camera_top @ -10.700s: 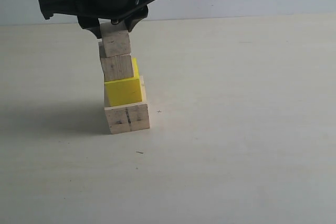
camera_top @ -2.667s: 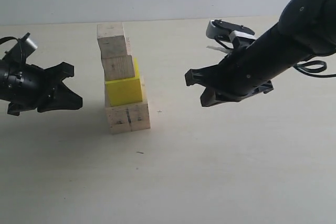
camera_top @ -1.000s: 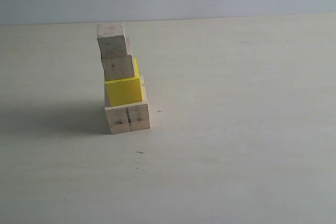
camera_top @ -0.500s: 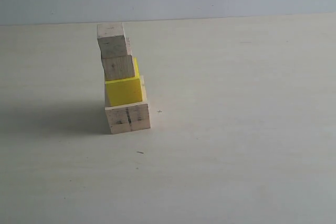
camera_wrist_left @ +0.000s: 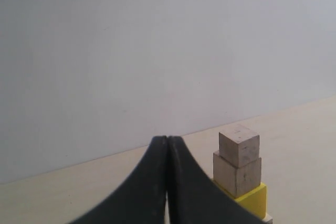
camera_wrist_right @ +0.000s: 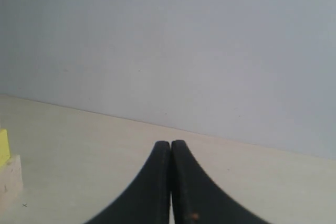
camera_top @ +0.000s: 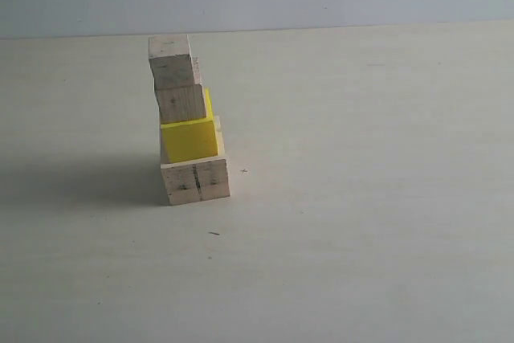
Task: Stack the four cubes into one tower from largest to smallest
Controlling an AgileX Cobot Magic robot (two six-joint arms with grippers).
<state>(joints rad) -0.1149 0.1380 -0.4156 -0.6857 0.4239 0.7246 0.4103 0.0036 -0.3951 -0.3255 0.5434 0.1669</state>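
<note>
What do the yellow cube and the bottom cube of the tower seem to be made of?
The bottom cube looks like bare, matte pale wood: grain and a dark streak show. The yellow cube is evenly bright yellow with no visible grain; painted wood or plastic, I cannot tell which.

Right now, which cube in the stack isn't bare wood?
The yellow cube, second from the bottom. It alone is brightly coloured; every other one is pale bare wood.

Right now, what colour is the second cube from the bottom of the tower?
Bright yellow. The yellow cube shows best in the exterior view, above the largest pale wooden cube.
</note>
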